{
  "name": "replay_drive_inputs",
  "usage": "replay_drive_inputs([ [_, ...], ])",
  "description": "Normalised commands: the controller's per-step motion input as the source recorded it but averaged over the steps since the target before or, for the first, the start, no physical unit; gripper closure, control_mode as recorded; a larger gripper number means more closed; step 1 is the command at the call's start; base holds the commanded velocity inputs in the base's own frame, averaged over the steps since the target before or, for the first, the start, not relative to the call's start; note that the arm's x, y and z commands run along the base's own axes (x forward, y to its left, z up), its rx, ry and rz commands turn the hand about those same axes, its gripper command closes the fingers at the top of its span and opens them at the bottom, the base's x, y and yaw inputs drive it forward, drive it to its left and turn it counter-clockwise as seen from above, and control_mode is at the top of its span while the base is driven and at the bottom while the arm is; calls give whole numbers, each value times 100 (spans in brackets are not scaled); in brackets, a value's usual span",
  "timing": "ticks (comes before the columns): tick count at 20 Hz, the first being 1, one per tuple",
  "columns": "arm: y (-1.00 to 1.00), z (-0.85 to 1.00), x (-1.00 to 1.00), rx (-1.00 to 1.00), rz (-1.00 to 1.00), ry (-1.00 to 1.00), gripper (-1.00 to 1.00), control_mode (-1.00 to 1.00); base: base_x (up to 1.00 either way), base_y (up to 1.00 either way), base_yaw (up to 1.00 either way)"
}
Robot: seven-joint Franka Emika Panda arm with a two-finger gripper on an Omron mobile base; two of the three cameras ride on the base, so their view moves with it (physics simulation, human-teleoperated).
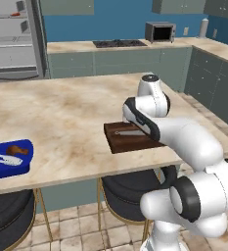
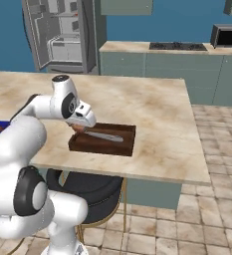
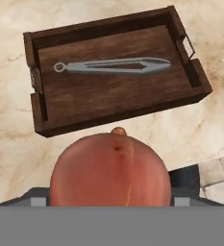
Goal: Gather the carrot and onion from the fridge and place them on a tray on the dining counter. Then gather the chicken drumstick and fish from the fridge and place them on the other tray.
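You have the onion in the gripper: it sits big and round right in front of the hand camera, and the jaws stand wide around its girth, pinching it rather than hanging empty. In the right base view it peeks out under the hand as a small orange-brown lump just over the far left corner of the wooden tray.

Treat it as a firm, light, round thing with a smooth, papery skin. It will not crush, but a ball like this can roll or squirt out of two flat pads if the hold sits off its widest part. The stem nub points away from the hand toward the tray, so your hold looks to be across the middle, which is where you want it.

The arm is folded close to the base, elbow up, forearm reaching over the counter edge, hand tipped down at the tray. A pair of tongs lies lengthwise in the tray's middle; the strip of tray floor nearest you is bare. The blue tray with the drumstick sits well apart, at the counter's left end.
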Motion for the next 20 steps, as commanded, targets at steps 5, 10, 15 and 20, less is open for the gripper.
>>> replay_drive_inputs([
  [5,11,-46,46,0,1,7,100,-100,0,0,0],
  [10,5,-52,50,0,2,3,100,-100,0,0,0],
  [15,0,-49,57,0,3,0,100,-100,0,0,0],
  [20,3,-40,58,0,2,0,100,-100,0,0,0],
])
